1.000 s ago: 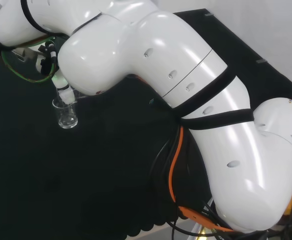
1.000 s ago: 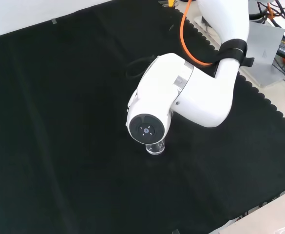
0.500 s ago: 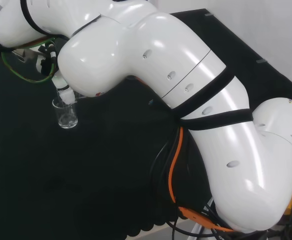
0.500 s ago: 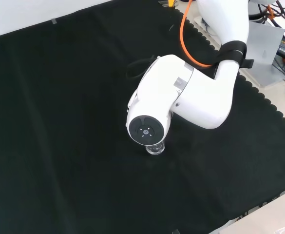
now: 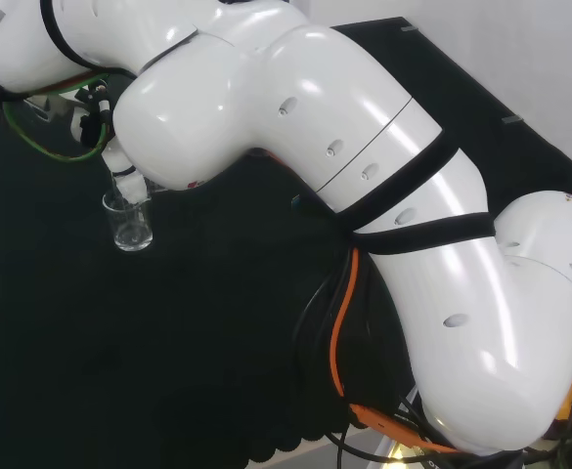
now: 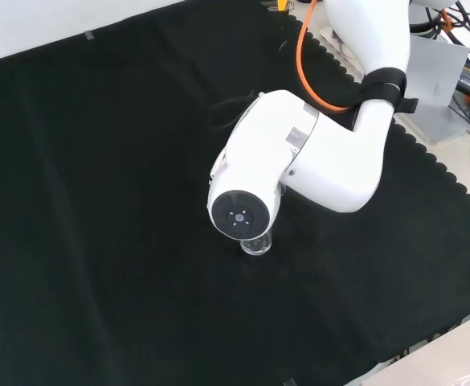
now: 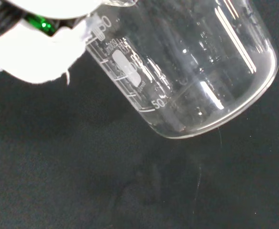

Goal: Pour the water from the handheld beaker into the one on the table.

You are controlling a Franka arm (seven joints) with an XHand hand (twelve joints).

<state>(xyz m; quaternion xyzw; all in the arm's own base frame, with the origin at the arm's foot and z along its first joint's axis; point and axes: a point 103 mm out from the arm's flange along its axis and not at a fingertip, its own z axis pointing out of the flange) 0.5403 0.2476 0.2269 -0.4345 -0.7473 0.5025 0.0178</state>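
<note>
Head view: a clear glass beaker (image 5: 131, 227) is seen standing on the black cloth (image 5: 70, 342), with a second vessel tipped at its rim below the white arm (image 5: 295, 107). The hand's fingers are closed. The graduated beaker (image 7: 187, 67) is judged light, rigid, slippery and breakable, best held round its wall.

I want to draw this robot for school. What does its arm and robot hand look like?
The arm is big, shiny and white, made of fat rounded links. Black bands wrap around it, an orange cable and black cables run along it, and one link ends in a round grey cap. A white part of the robot hand shows a small green light.
</note>
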